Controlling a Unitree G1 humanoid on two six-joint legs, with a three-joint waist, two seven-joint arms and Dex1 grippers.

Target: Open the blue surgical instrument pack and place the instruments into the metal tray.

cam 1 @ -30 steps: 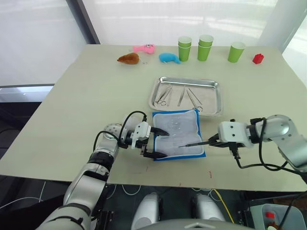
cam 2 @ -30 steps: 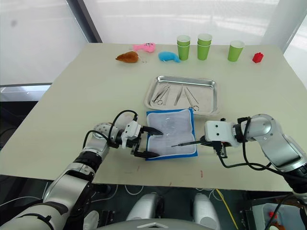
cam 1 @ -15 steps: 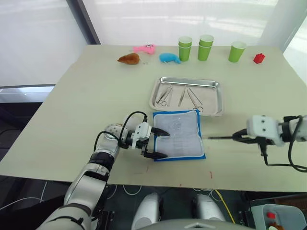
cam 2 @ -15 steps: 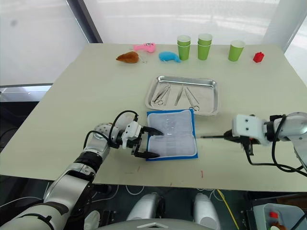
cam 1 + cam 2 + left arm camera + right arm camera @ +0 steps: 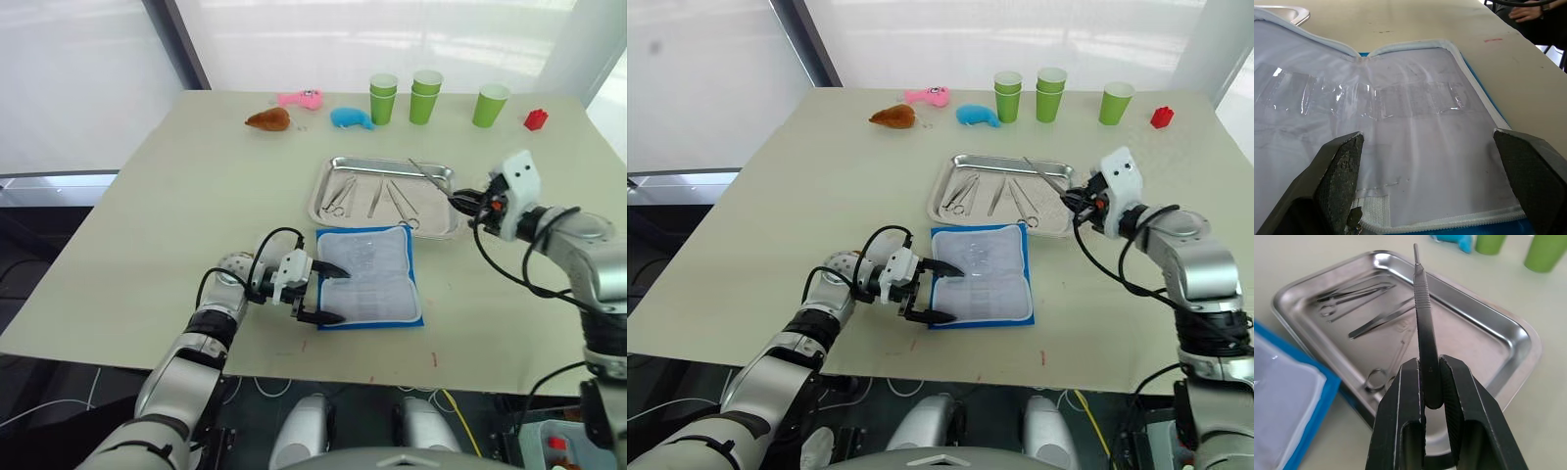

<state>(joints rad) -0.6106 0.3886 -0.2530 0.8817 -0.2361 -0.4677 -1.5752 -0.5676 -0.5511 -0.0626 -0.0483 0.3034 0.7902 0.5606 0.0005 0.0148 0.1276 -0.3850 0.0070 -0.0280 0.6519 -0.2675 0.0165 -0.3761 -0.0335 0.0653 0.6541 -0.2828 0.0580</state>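
The blue surgical instrument pack (image 5: 370, 277) lies open on the table, its pale lining (image 5: 1400, 98) facing up. My left gripper (image 5: 318, 290) is open, both fingers reaching in over the pack's left edge. Behind the pack sits the metal tray (image 5: 382, 162), which holds ring-handled scissors (image 5: 338, 194), tweezers (image 5: 376, 199) and forceps (image 5: 400, 206). My right gripper (image 5: 1428, 364) is shut on the thin dark straight tool (image 5: 1420, 298). It holds the tool above the tray's right part (image 5: 1508, 328), tip pointing over the tray.
Along the far edge stand two stacks of green cups (image 5: 423, 95), a single green cup, a red block (image 5: 535, 119), a blue plush toy (image 5: 349, 118), a pink toy (image 5: 300, 98) and a brown toy (image 5: 267, 119). Bare table (image 5: 196, 206) lies left of the tray.
My right gripper has carried the dark tool from beside the pack's right edge back and up to above the tray's right part. The left gripper has stayed put.
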